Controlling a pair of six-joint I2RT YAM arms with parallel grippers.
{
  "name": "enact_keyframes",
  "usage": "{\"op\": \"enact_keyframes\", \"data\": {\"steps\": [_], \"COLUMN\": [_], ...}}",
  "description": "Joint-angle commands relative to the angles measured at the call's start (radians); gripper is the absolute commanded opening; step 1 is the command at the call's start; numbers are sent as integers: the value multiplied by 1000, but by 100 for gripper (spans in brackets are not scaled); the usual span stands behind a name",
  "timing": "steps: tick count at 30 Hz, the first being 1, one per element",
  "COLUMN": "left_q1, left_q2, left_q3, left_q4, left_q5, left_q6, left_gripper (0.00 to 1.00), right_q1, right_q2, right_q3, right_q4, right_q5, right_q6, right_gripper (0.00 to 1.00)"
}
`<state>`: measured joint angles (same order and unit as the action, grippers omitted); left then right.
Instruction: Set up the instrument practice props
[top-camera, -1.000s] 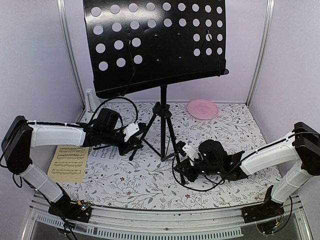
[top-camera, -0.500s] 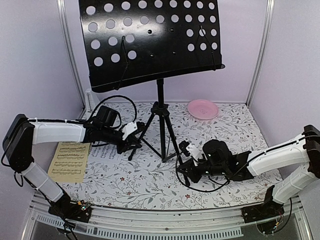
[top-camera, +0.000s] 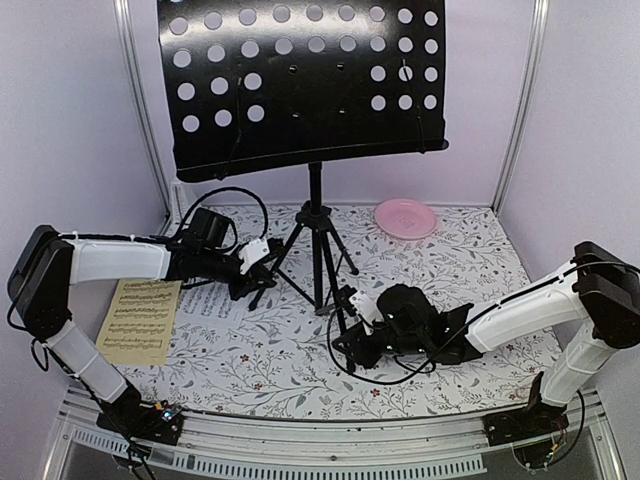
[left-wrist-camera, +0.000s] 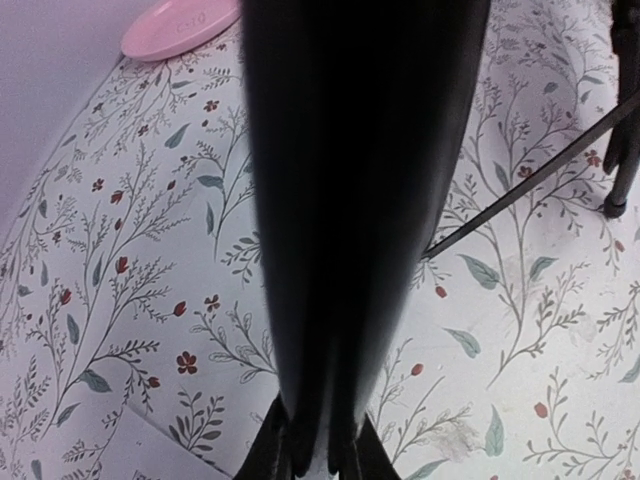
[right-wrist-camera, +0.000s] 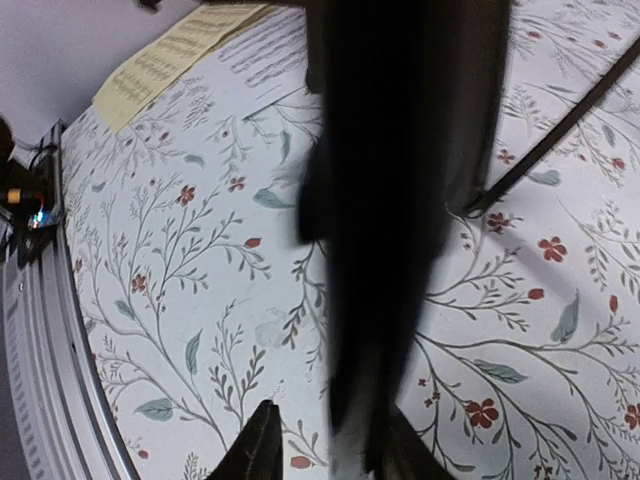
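The black perforated music stand (top-camera: 310, 85) stands on its tripod legs in the middle of the table. My left gripper (top-camera: 255, 283) is shut on the left tripod leg (left-wrist-camera: 350, 200), with both fingers tight against it. My right gripper (top-camera: 345, 337) straddles the near right leg (right-wrist-camera: 400, 200); its jaws stand slightly open, with a gap showing between the left finger (right-wrist-camera: 262, 445) and the leg. The yellowish sheet-music page (top-camera: 140, 320) lies flat at the left. The white page (top-camera: 205, 302) lies beside it, partly under my left arm. A pale-grey metronome (top-camera: 178, 203) is half hidden in the back left corner.
A pink round plate (top-camera: 405, 217) sits at the back right, near the wall. The flowered tablecloth (top-camera: 450, 270) covers the table. Pale walls and metal frame posts close in the left, back and right sides. Cables loop beside both wrists.
The stand has shifted left and its desk has risen. My right arm has slid left along with its leg, and its jaws have parted a little. The left grip is unchanged.
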<state>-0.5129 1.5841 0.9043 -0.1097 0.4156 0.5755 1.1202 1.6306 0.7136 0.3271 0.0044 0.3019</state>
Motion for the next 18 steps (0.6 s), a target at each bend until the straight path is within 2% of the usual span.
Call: {"op": "enact_keyframes", "data": {"steps": [1, 3, 7, 10, 14, 18], "left_q1": [38, 26, 5, -3, -6, -6], "left_q2": [29, 36, 64, 75, 70, 53], "left_q3": [-3, 1, 14, 15, 16, 9], "left_q4": [-84, -74, -70, -64, -54, -31], "left_q5": [-282, -280, -292, -299, -299, -284], "left_q6": [-106, -105, -95, -84, -78, -72], "left_gripper": [0, 0, 0, 0, 0, 2], "right_q1": [55, 55, 46, -3, -133, -296], "right_q2": [-41, -77, -187, -303, -480, -501], "right_q3": [-18, -17, -41, -107, -214, -215], "right_q4": [-82, -89, -92, -56, 22, 35], "right_q5": [-109, -109, -128, -165, -205, -193], "right_q6": [-4, -22, -84, -133, -168, -233], "right_gripper": [47, 66, 92, 96, 98, 100]}}
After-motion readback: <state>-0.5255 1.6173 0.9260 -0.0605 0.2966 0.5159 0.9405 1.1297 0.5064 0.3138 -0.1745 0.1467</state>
